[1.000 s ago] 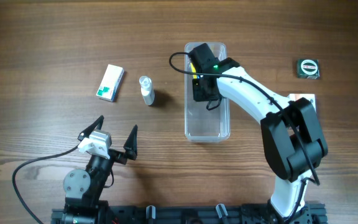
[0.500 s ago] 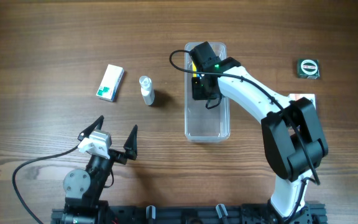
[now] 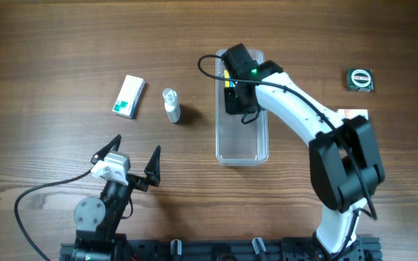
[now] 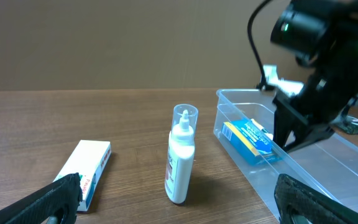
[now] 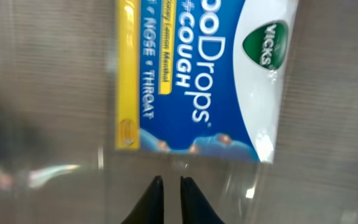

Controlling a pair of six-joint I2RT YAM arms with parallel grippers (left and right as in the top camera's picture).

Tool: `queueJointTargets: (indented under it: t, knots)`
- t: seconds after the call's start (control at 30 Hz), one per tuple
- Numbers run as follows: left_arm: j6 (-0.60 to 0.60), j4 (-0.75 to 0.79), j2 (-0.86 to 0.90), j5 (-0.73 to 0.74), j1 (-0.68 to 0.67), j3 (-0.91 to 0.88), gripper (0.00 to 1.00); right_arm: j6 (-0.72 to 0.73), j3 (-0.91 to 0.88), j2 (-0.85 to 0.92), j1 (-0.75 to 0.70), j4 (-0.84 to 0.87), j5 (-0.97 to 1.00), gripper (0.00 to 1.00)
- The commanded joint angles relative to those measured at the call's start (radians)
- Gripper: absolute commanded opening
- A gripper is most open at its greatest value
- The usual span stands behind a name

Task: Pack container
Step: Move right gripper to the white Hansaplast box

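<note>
On my feed the container (image 3: 242,142) lies lengthwise on the wooden table (image 3: 64,43), a long clear bin with one short end toward the arm bases and the other away from them. The right arm reaches across from the container's right side, and the right gripper (image 3: 231,101) hangs inside the far half of the bin, pointing down at its floor. From the right wrist camera I see its two black fingertips (image 5: 156,198) drawn almost together, with only a sliver of gap and nothing between them.

Just past those tips, flat on the container's floor at the far end, lies a blue, white and yellow cough-drop box (image 5: 197,74). The left wrist view shows the same box low inside the bin against the left wall, with the right gripper standing beside it.

The left gripper (image 3: 136,144) sits to the container's left and nearer the bases, well apart from it. Its fingers are spread wide and hold nothing.

Left of the container, near but not touching, a small white bottle (image 3: 171,106) with a clear cap stands upright. Farther out on that same side lies a white and green carton (image 3: 128,96), flat on the table.

Well off to the container's right, level with its far end, rests a dark tape measure (image 3: 359,79). Nearer on that side a pale flat item (image 3: 354,114) shows, partly hidden behind the right arm; I cannot tell what it is.
</note>
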Motion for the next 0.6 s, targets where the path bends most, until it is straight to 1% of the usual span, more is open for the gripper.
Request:
queueJointTargets:
  t: [0.0,0.07,0.1,0.13,0.17,0.2,0.27,0.3,0.33,0.43,0.47,0.57]
  knots:
    - [0.015,-0.004,-0.006,0.012,0.006,-0.005,1.0,-0.092,0.074,-0.163,-0.006,-0.038,-0.005,0.21]
    - [0.015,-0.004,-0.006,0.012,0.006,-0.005,1.0,-0.1,0.077,-0.236,-0.019,-0.054,0.003,0.39]
    - [0.015,-0.004,-0.006,0.012,0.006,-0.005,1.0,-0.115,0.077,-0.287,-0.035,-0.06,0.003,0.52]
    - [0.015,-0.004,-0.006,0.012,0.006,-0.005,1.0,-0.115,0.077,-0.323,-0.048,-0.068,0.009,0.63]
    - [0.015,-0.004,-0.006,0.012,0.006,-0.005,1.0,-0.116,0.077,-0.375,-0.074,-0.087,0.03,0.78]
    - [0.015,-0.004,-0.006,0.012,0.006,-0.005,1.0,-0.123,0.077,-0.417,-0.099,-0.108,0.052,0.85]
    - [0.015,-0.004,-0.006,0.012,0.006,-0.005,1.0,-0.14,0.077,-0.484,-0.166,-0.164,0.096,0.9]
    - [0.015,-0.004,-0.006,0.012,0.006,-0.005,1.0,-0.14,0.077,-0.514,-0.214,-0.206,0.105,0.91]
    - [0.015,-0.004,-0.006,0.012,0.006,-0.005,1.0,-0.14,0.077,-0.53,-0.255,-0.242,0.1,0.91]
    - [0.015,-0.004,-0.006,0.012,0.006,-0.005,1.0,-0.143,0.076,-0.541,-0.371,-0.374,0.106,0.96]
    - [0.015,-0.004,-0.006,0.012,0.006,-0.005,1.0,-0.155,0.068,-0.54,-0.403,-0.399,0.104,0.99]
    - [0.015,-0.004,-0.006,0.012,0.006,-0.005,1.0,-0.248,0.023,-0.529,-0.488,-0.429,0.1,1.0]
